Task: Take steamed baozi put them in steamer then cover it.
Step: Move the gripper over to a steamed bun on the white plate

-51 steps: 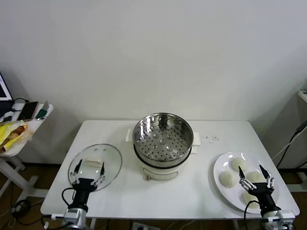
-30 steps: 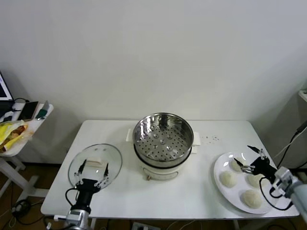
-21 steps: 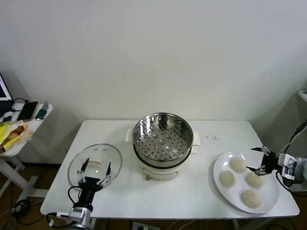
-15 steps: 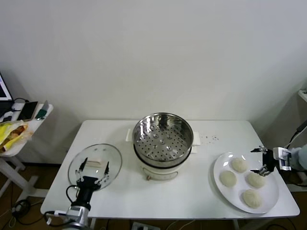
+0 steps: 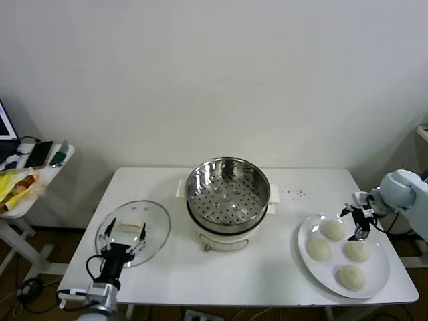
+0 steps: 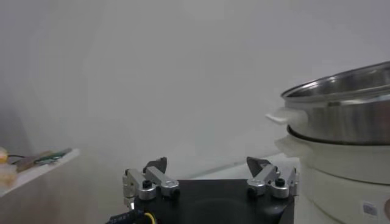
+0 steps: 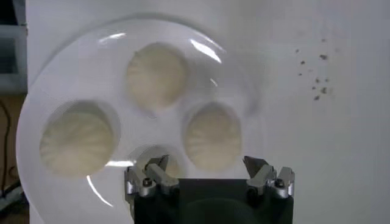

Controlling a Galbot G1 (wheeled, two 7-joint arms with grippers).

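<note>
Head view showed the steamer [image 5: 227, 194] mid-table with nothing in it, perforated floor bare. All four buns [image 5: 334, 230] sat on the white plate [image 5: 305, 231] at the table's right end, so none was loaded yet. The glass lid [image 5: 132, 232] lay flat on the table near the left front edge, off the pot. Judged: task barely started; four transfers and the covering all remained.

Right gripper [image 5: 356, 225] hovered over the plate just above the buns, fingers spread wide, holding nothing. In the right wrist view the fingertips [image 7: 150, 176] pointed down at the plate [image 7: 256, 91], with the nearest bun [image 7: 212, 135] between them and below, apart from the pads. Likely the first pick.

Left gripper [image 5: 123, 250] hung well above the near edge of the lid, fingers also spread, empty, idle. Left wrist view showed it [image 6: 208, 176] parallel to the table, steamer [image 6: 341, 115] off to one side.

Surface: white table [image 5: 167, 184], some dark specks [image 5: 293, 194] behind the plate. Plain white wall behind. A small side table [image 5: 30, 174] with clutter stood at far left.
</note>
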